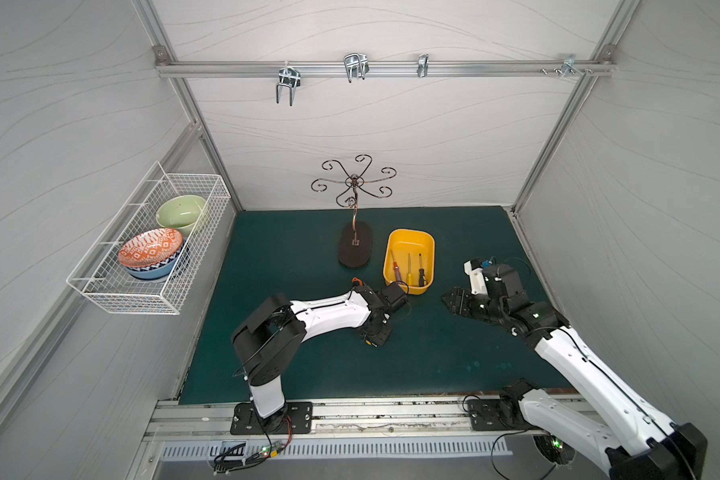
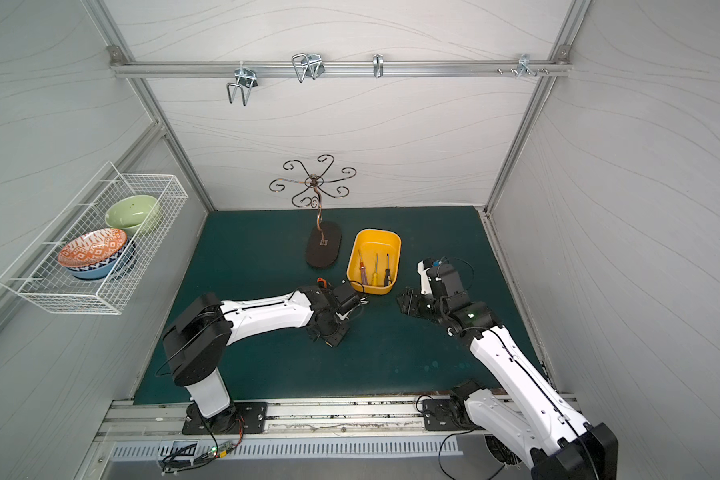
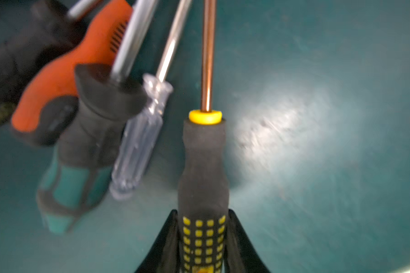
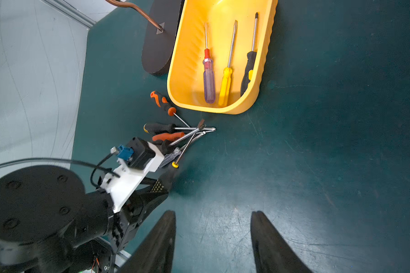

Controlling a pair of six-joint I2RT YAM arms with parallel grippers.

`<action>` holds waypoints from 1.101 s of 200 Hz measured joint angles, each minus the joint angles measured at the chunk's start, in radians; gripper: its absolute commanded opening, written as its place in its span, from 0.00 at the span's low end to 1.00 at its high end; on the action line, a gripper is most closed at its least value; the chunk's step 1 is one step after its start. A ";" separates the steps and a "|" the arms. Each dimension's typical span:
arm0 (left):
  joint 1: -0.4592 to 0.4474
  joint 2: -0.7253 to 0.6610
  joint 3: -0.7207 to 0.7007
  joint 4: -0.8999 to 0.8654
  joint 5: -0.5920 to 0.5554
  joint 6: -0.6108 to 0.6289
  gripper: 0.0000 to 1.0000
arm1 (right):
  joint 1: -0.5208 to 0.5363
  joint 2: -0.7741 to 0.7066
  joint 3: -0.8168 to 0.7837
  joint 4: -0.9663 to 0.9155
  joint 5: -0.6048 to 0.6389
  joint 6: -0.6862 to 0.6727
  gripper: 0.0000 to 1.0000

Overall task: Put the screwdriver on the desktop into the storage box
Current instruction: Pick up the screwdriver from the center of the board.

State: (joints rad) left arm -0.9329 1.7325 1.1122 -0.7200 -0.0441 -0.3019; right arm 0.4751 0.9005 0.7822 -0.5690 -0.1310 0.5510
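Desktop (image 1: 433,353) gap between storage box (image 1: 410,232), right hand (image 4: 213,214)

No readable text or numbers (in any view).

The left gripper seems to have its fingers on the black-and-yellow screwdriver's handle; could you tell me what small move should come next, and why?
Probably a short lift straight up. The left gripper looks closed on the black-and-yellow screwdriver, whose shaft lies close beside the clear-handled screwdriver. Rising first should avoid dragging that neighbour along before the carry to the storage box.
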 measured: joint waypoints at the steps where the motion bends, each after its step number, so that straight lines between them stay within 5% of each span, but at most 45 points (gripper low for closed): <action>1: -0.001 -0.006 -0.003 -0.001 0.003 -0.002 0.00 | 0.000 0.000 0.000 0.000 0.000 0.000 0.54; 82: -0.018 -0.268 -0.148 -0.047 0.218 -0.066 0.00 | -0.006 -0.013 -0.006 0.000 0.001 0.002 0.54; 167: -0.018 -0.236 -0.172 -0.012 0.349 -0.072 0.00 | -0.019 -0.036 -0.006 -0.011 0.018 0.002 0.54; 220: 0.001 -0.236 -0.112 -0.013 0.335 -0.103 0.00 | -0.024 -0.040 -0.006 -0.016 0.019 0.003 0.54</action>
State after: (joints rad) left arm -0.9318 1.4967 1.0000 -0.7330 0.2905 -0.4049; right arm 0.4511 0.8604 0.7765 -0.5850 -0.1123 0.5541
